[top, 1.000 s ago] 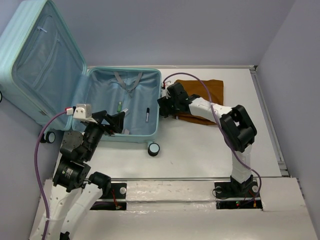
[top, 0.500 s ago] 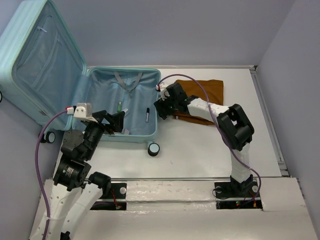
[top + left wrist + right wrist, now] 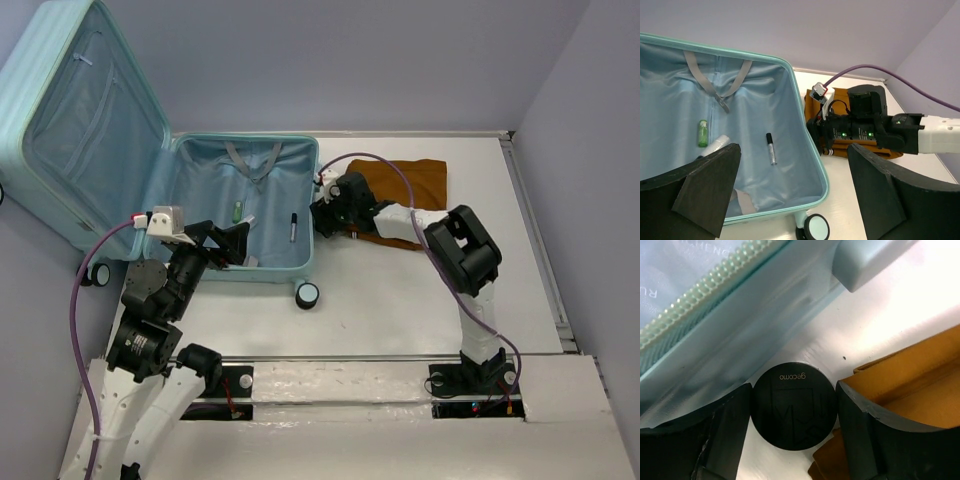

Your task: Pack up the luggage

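Note:
The luggage [image 3: 312, 190] lies open on the table's left, its lid [image 3: 90, 130] propped up at its left side. On its light blue lining lie a green bottle [image 3: 238, 211], a white tube [image 3: 250, 224] and a slim black-capped vial [image 3: 294, 228]. My right gripper [image 3: 325, 215] is low on the table between the luggage's right wall [image 3: 740, 315] and a folded brown cloth [image 3: 410, 185]. In the right wrist view its fingers press both sides of a black round compact [image 3: 792, 405] lying flat on the table. My left gripper [image 3: 792, 155] hangs open over the luggage's near edge, holding nothing.
A caster wheel [image 3: 307, 295] sticks out at the luggage's near right corner. The brown cloth [image 3: 905, 370] touches the right finger of my right gripper. Grey walls close in behind and on the right, and a raised rim [image 3: 540, 250] edges the table's right side.
My right gripper has slid slightly left toward the luggage wall and its jaws have narrowed onto the compact. The left arm has not moved.

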Robot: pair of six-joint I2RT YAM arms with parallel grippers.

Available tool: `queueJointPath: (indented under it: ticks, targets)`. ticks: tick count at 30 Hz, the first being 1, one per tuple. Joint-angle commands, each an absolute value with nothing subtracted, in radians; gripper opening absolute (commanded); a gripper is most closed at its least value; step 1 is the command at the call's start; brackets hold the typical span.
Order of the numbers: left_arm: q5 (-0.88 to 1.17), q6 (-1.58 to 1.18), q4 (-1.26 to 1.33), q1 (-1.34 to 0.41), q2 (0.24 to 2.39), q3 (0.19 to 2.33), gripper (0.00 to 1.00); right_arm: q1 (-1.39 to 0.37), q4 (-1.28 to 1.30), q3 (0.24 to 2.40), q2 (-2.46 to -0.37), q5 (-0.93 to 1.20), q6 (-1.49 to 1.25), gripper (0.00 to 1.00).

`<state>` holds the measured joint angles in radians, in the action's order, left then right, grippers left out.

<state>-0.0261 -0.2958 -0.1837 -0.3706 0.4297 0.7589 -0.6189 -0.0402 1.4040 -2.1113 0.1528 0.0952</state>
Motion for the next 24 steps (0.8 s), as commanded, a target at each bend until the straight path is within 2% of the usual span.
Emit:
queueJointPath:
  ticks: [1, 3, 5, 15, 18, 21, 22, 24]
  targets:
    - [-0.005, -0.279, -0.15, -0.362, 0.423, 0.749, 0.99, -0.653, -0.127, 1.278, -2.082, 0.078, 0.061, 0.71]
    - [-0.005, -0.279, -0.149, -0.362, 0.423, 0.749, 0.99, -0.653, -0.149, 1.237, -2.037, 0.046, 0.042, 0.61]
    - [-0.005, -0.281, -0.15, -0.362, 0.422, 0.749, 0.99, -0.653, -0.184, 1.174, -1.963, 0.017, 0.012, 0.59]
    - [-0.008, -0.282, -0.147, -0.36, 0.414, 0.749, 0.99, -0.653, -0.198, 1.094, -1.566, 0.073, -0.129, 0.56]
    - [-0.006, -0.284, -0.146, -0.357, 0.414, 0.747, 0.99, -0.672, -0.19, 1.126, -1.534, 0.156, -0.184, 0.55]
    - [-0.005, -0.287, -0.144, -0.354, 0.414, 0.746, 0.99, -0.713, -0.178, 1.245, -1.583, 0.193, -0.221, 0.52]
    - [-0.005, -0.287, -0.144, -0.353, 0.417, 0.746, 0.99, -0.751, -0.163, 1.35, -1.648, 0.189, -0.228, 0.52]
    - [-0.006, -0.285, -0.144, -0.351, 0.42, 0.747, 0.99, -0.791, -0.088, 1.475, -1.727, 0.155, -0.233, 0.67]
